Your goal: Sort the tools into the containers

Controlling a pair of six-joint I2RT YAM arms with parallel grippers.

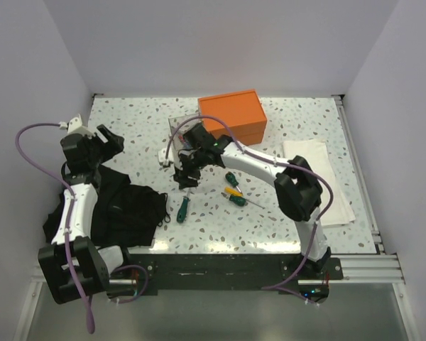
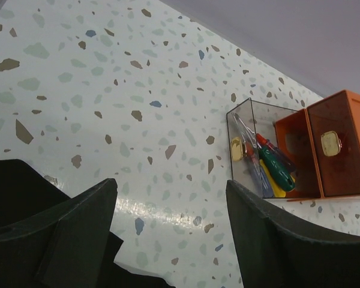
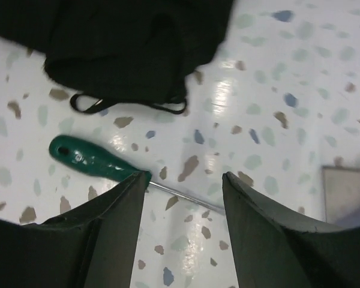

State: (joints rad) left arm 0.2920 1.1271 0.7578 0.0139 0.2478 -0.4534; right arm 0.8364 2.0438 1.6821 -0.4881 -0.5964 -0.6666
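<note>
A green-handled screwdriver [image 3: 90, 159] lies on the speckled table, its thin shaft [image 3: 186, 195] running under the gap between my right gripper's [image 3: 183, 177] open fingers. From above, the right gripper [image 1: 183, 174] hovers just beyond that screwdriver [image 1: 182, 208]. Three more tools lie to its right: a stubby green one [image 1: 231, 177], a yellow one [image 1: 233, 191] and a green one [image 1: 236, 201]. The clear bin [image 2: 243, 120] holds several screwdrivers [image 2: 276, 165] and stands against the orange box [image 2: 339, 150]. My left gripper [image 2: 171, 198] is open and empty at the far left [image 1: 103, 142].
A black cloth [image 1: 124, 206] lies crumpled at the left under the left arm, and its edge with a loop [image 3: 126, 48] is close to the green handle. A white folded towel [image 1: 326, 177] lies at the right. The right arm crosses in front of the clear bin [image 1: 177, 130].
</note>
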